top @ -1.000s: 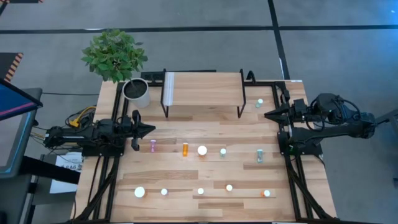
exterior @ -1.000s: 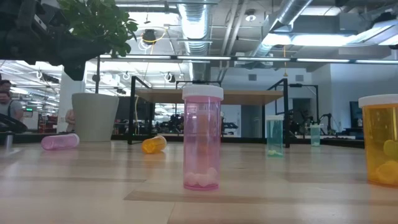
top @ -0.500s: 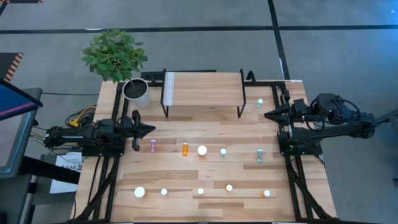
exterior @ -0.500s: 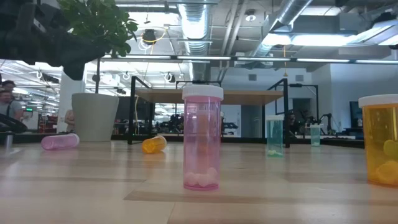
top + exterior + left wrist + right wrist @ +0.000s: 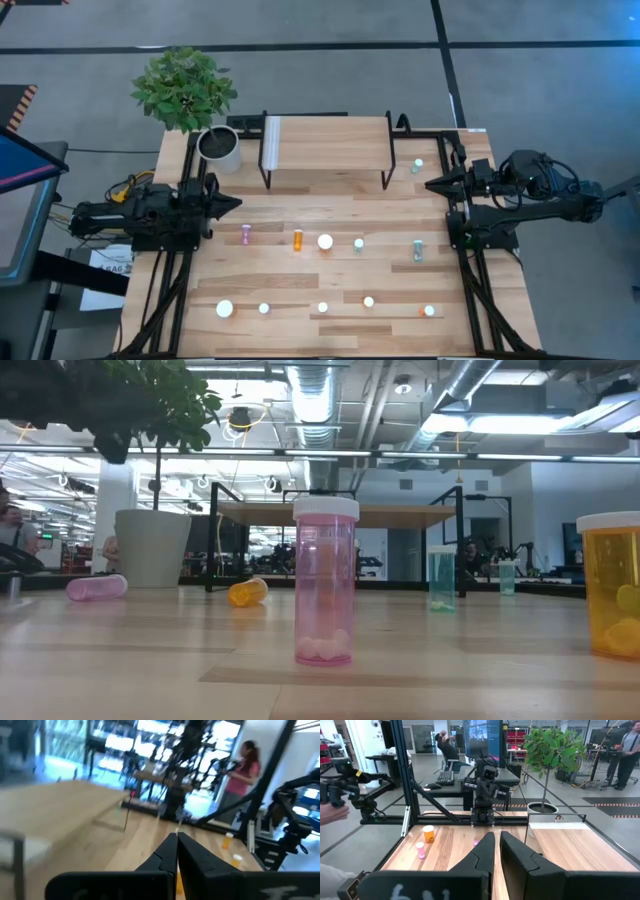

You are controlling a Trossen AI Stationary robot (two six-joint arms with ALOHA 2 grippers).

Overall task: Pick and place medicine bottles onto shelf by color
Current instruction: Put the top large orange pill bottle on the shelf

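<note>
Wooden tabletop (image 5: 330, 215) from above carried the shelf (image 5: 325, 140) at its far middle, bare. Bottles (image 5: 325, 241) stood in two rows nearer; a pink one (image 5: 246, 235) lay tipped. Left gripper (image 5: 236, 204) and right gripper (image 5: 430, 184) hovered at the sides, the left closed, the right slightly open, both empty.

Low down, a pink bottle (image 5: 325, 580) stood nearest.

Left wrist showed fingers (image 5: 167, 851) together.

Right wrist showed fingers (image 5: 485, 847) nearly touching.

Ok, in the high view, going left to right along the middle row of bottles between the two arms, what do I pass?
Pink bottle lying on its side → orange bottle → large white-capped bottle → small teal bottle → teal bottle lying down.
</note>
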